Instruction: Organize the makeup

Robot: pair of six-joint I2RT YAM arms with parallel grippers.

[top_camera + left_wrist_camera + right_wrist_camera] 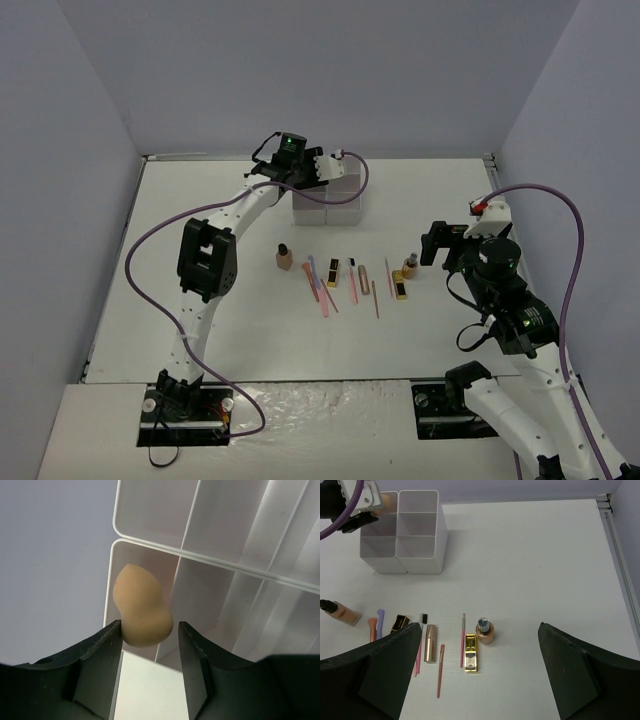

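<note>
At the far left, a strip of bare worktop [120,260] is seen between the left wall and the left arm. The left end effector [325,172] is held over the rear of the white compartment box [325,208], which stands towards the back of the worktop, right up against the back edge. In the left wrist view a peach sponge [140,607] is seen at the rim of a corner compartment. The jaws are parted: one finger [107,650] touches the sponge's bulb and a thin gap shows at the other, so the sponge is not clamped.

In front of the box a bare band of worktop is left, and then a loose row of makeup is laid out. At its left end a tan bottle [340,611] stands upright. Next to it thin sticks [462,640] are scattered among a black-and-gold tube [399,622] and a gold tube [471,658], some close together and some touching. At the right end a second tan bottle [485,631] stands upright, just behind the gold tube.

The right end effector [440,245] hangs near that upright bottle with its jaws spread wide and nothing between them. To its right, open worktop runs to the railed right edge [616,545].
</note>
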